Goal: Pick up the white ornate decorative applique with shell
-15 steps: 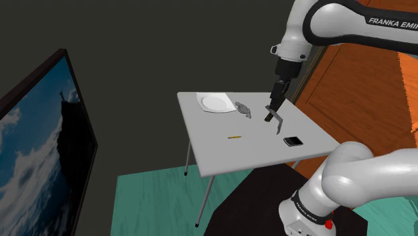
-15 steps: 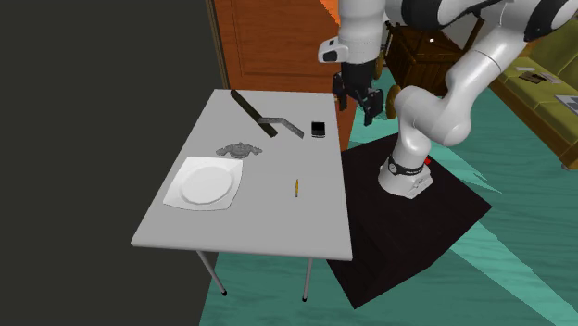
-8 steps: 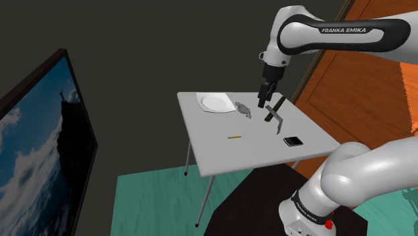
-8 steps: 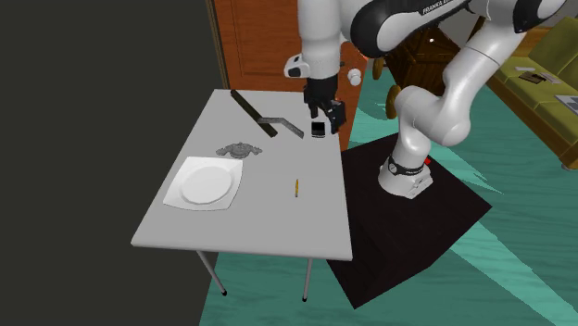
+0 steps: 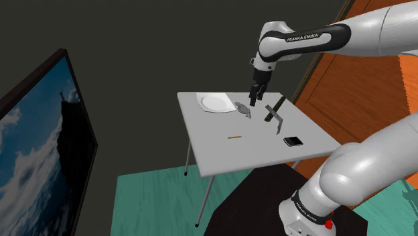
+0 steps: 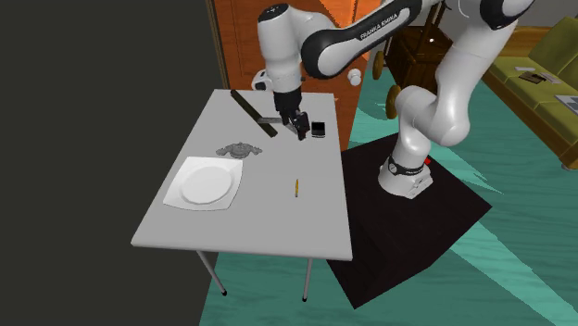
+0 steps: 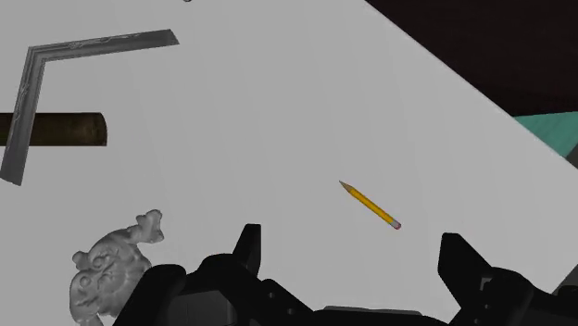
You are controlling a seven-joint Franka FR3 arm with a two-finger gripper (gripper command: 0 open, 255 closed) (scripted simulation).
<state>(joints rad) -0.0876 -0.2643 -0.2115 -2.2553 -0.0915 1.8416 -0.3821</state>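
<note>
The ornate applique (image 5: 243, 109) is a small grey carved piece lying flat on the white table (image 5: 221, 153), beside the plate. In the second exterior view the applique (image 6: 238, 149) lies toward the dark wall. My gripper (image 5: 256, 98) hangs above the table, just off the applique toward the dark bar, and it is open. The second exterior view puts the gripper (image 6: 298, 127) over the L-shaped piece. In the wrist view the black fingers (image 7: 248, 248) stand wide apart with nothing between them; the applique (image 7: 111, 269) lies off to the side of the gripper (image 7: 354, 255).
A white square plate (image 6: 206, 183), a yellow pencil (image 7: 370, 205), a dark bar (image 6: 252, 111), a grey L-shaped piece (image 7: 37, 83) and a black phone (image 5: 292, 141) share the table. A large screen (image 5: 40, 147) stands at the shoulder view's left.
The arm has swung from beyond the table's edge near the phone inward over the table, toward the applique, and lowered. The gripper stays open. Nothing on the table has moved.
</note>
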